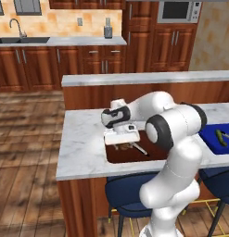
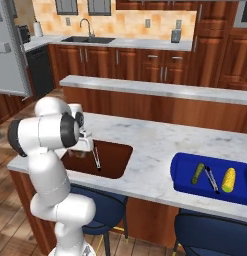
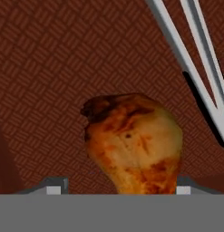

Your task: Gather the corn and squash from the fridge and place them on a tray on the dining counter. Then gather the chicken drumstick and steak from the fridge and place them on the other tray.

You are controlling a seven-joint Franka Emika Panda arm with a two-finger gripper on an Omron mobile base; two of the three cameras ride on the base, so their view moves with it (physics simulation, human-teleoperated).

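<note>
In the hand view a browned chicken drumstick [image 3: 133,145] lies on the woven floor of the brown tray [image 3: 50,68]. My gripper [image 3: 119,190] is open, its fingertips [image 3: 55,188] wide on either side of the meat. From the base views the gripper [image 1: 121,141] hangs low over the brown tray [image 1: 117,158] on the dining counter [image 1: 83,143]. To the right, the blue tray [image 2: 185,181] holds the yellow corn [image 2: 228,180] and the green squash [image 2: 198,173]. The steak is out of view.
Metal tongs [image 3: 195,68] lie in the brown tray just right of the drumstick, and another pair [image 2: 211,179] rests in the blue tray. Blue stools [image 2: 100,207] stand under the counter's near edge. The grey fridge [image 2: 7,50] is at far left.
</note>
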